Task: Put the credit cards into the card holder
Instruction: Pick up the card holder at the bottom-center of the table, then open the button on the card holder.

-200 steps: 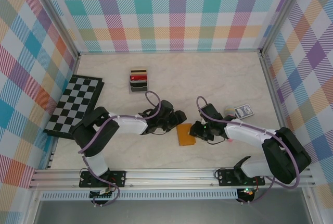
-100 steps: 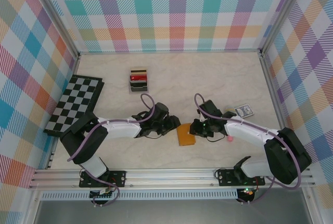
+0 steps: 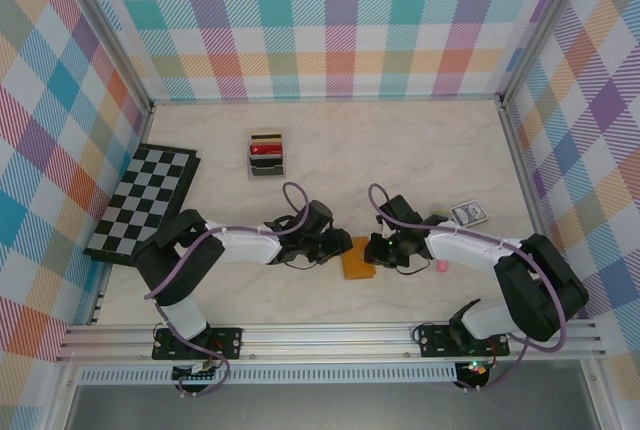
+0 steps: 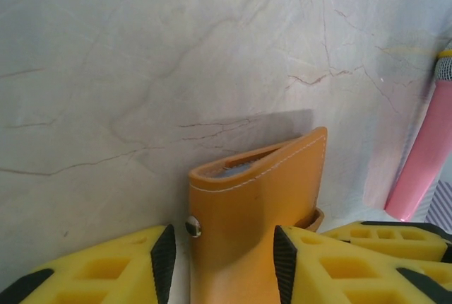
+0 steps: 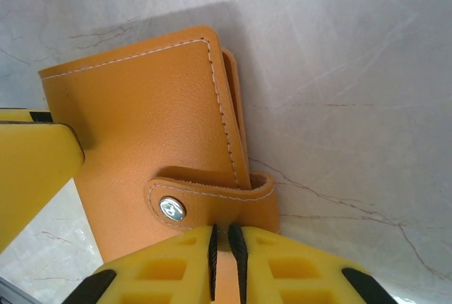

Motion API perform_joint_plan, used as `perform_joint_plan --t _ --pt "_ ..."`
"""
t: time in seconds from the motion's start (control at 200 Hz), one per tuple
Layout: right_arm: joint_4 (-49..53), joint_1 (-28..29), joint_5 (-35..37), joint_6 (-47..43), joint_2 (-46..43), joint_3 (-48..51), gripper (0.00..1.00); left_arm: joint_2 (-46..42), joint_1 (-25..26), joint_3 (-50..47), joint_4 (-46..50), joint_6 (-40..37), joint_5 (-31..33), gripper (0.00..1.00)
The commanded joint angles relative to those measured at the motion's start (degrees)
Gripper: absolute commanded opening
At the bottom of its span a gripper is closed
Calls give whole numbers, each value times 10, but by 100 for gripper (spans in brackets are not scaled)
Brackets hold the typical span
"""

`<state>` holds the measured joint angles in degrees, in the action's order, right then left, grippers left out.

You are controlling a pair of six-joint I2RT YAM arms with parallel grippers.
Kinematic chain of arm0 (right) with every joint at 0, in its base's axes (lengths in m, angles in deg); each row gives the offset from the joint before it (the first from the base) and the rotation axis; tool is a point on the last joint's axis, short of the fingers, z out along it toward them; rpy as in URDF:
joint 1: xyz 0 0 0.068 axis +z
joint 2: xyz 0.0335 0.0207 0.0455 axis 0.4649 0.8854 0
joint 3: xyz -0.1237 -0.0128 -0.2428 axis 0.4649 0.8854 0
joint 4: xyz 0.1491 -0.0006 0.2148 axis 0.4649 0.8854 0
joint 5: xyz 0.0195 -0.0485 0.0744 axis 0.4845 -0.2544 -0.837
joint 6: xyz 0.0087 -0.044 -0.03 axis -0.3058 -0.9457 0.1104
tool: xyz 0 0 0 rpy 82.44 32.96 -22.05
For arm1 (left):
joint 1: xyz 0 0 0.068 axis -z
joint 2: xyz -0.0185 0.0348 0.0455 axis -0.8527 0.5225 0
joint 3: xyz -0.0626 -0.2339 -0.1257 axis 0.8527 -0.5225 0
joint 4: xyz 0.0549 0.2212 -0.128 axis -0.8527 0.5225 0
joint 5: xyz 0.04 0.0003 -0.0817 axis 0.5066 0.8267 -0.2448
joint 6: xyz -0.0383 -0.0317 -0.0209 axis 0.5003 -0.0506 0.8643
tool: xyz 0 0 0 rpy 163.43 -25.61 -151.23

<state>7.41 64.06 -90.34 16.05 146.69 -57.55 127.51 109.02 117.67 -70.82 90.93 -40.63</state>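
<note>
Seen from above, at about 5 o'clock from the middle of the worktop (image 3: 400,150): the card holder (image 3: 356,260), orange-tan, folded shut, broad face up. Flanked at 9 o'clock by the left pincer (image 3: 343,246) and at 3 o'clock by the right pincer (image 3: 375,250).

In the left wrist view, left pincer (image 4: 222,242) spread around the card holder (image 4: 247,233). Pad at 3 o'clock touching the leather edge, pad at 9 o'clock just beside it with a thin gap. On the holder's side nearest that gap, a metal snap stud (image 4: 193,226). At the holder's far mouth, a pale grey sliver, lining or card; cannot tell which. At 3 o'clock of that view, apart from the holder, the pink cylinder (image 4: 424,155).

In the right wrist view, right pincer (image 5: 222,237) nearly pressed together, pinching the snap tab (image 5: 212,201) of the card holder (image 5: 141,120), with a thin strip of orange leather between the pads. Tab buttoned down. At 9 o'clock, one yellow finger (image 5: 32,170) of the left pincer at the holder's edge.

At 11 o'clock of the worktop, well apart from the holder: the grey slotted rack (image 3: 266,171) with the credit cards (image 3: 266,149) in its slots, showing red, black and pale edges. At 9 o'clock the chessboard (image 3: 145,200), at 3 o'clock a small patterned box (image 3: 469,214), at 4 o'clock the pink cylinder (image 3: 441,265).
</note>
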Motion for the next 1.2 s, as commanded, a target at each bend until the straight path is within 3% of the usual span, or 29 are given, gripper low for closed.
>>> perform_joint_plan --t 0.0,0.43,0.615,0.8,1.195 --pt "1 0 12 12 15 16 18 11 10 5 -40 -6 -18 38" --pt "21 0 34 10 9 -10 20 -40 10 -31 -87 -17 23 20" --pt "44 2 46 -4 -18 -35 25 -36 11 -37 -108 -18 19 0" --pt "49 5 69 -34 -39 -52 34 -30 11 -33 -112 -18 17 0" --pt "39 26 39 -78 39 -87 48 -19 12 -21 -112 -13 6 0"
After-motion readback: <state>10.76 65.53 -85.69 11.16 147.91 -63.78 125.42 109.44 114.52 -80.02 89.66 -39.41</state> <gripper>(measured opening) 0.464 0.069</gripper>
